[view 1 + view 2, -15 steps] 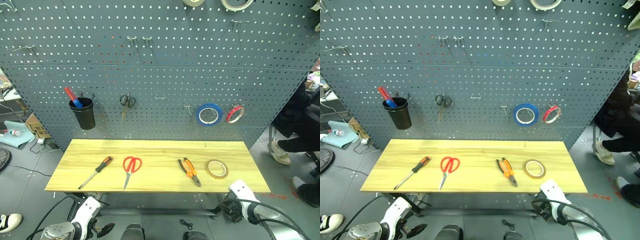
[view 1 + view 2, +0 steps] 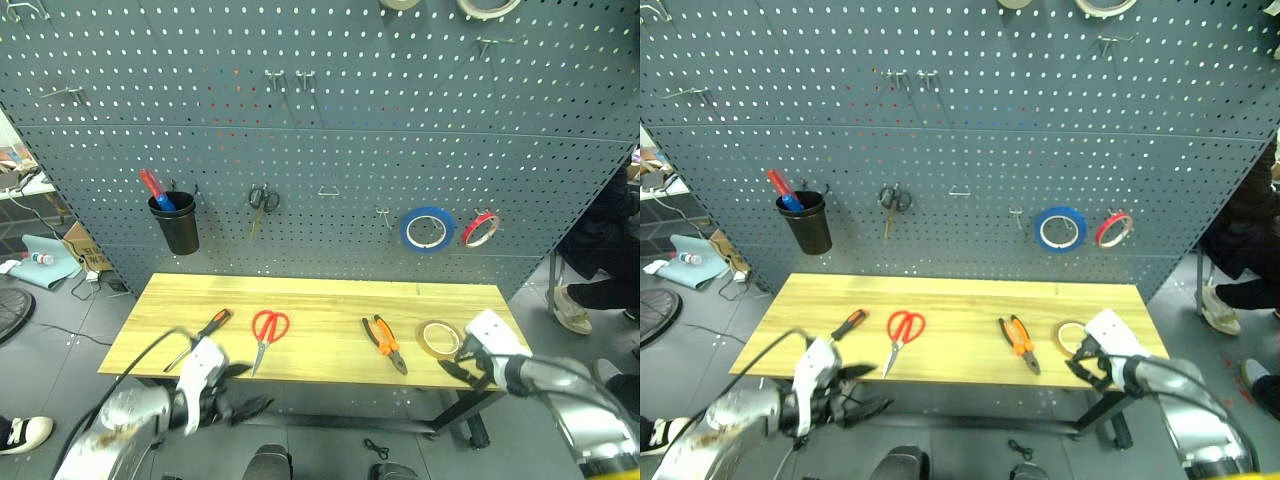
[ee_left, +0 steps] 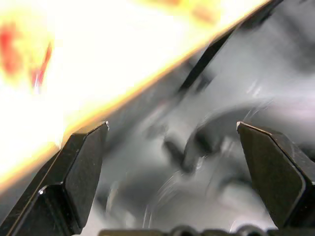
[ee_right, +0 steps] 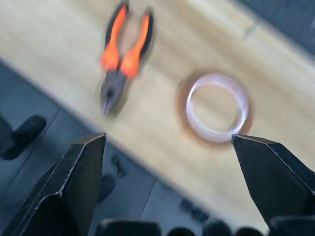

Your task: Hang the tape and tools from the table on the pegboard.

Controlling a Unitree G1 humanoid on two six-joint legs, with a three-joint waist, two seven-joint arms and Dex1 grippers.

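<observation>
The worktop [image 2: 320, 300] has a pale yellow wood-grain top and stands against the pegboard [image 2: 330, 130], its near edge facing the robot. Four things lie in a row along the near half, well apart from one another: the screwdriver [image 2: 200, 338] nearest the left end, then the red scissors [image 2: 266, 332], the pliers [image 2: 383, 341], and the tape [image 2: 438, 339] close to the right end. The strip of worktop between this row and the pegboard is bare.

The left pincer [image 2: 238, 390] hangs released below the near edge, in front of the screwdriver, grasping nothing. The right pincer [image 2: 458, 367] is released too, at the near edge just beside the tape, holding nothing.

On the pegboard above the worktop hang a black cup [image 2: 177, 225], small black scissors [image 2: 261, 200], a blue roll [image 2: 425, 229] and a red roll [image 2: 477, 228]. Grey floor [image 2: 60, 320] lies around the worktop's ends.
</observation>
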